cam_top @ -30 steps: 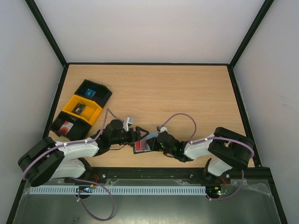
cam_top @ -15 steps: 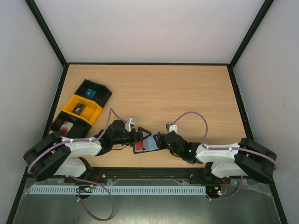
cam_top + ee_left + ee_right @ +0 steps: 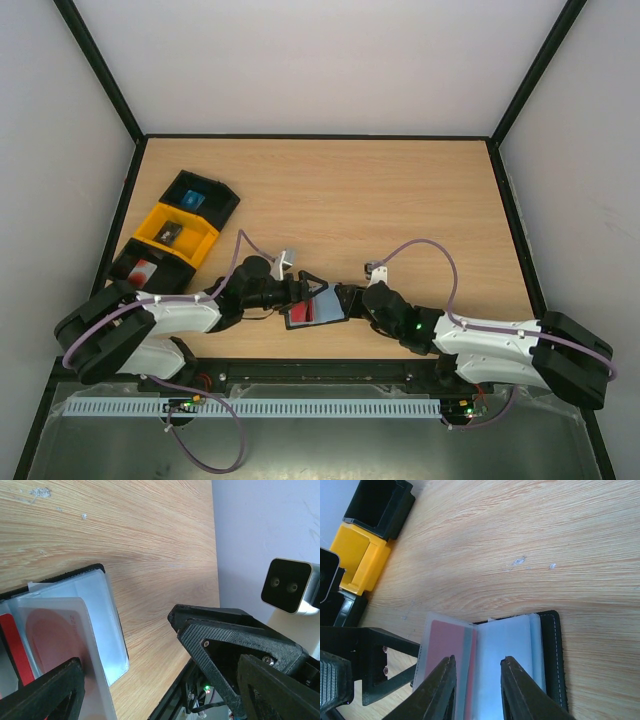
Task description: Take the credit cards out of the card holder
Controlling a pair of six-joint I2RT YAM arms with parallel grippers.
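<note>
The black card holder (image 3: pixel 334 312) lies open on the table near the front edge, between my two grippers. A red credit card (image 3: pixel 303 312) shows through a clear sleeve on its left page; the right page is grey-blue. In the right wrist view the red card (image 3: pixel 445 645) sits in the sleeve beside the grey-blue page and the black cover (image 3: pixel 551 655). My right gripper (image 3: pixel 477 662) is open, its tips just over the two pages, and it reaches in from the right (image 3: pixel 347 300). My left gripper (image 3: pixel 157 680) is open wide at the holder's left side (image 3: pixel 302 293), one finger (image 3: pixel 45 690) over the sleeved red card (image 3: pixel 55 635).
Three open trays stand in a row at the left: a black one (image 3: pixel 205 190) with a blue card, a yellow one (image 3: pixel 200 240) with a dark card, and a black one (image 3: pixel 130 272) with a red card. Black frame rails edge the table. Wide bare wood lies behind the holder.
The right arm has stretched out low to the right and its gripper has shifted slightly right. The card holder has opened wider and stayed in place. The left gripper followed slightly right.
</note>
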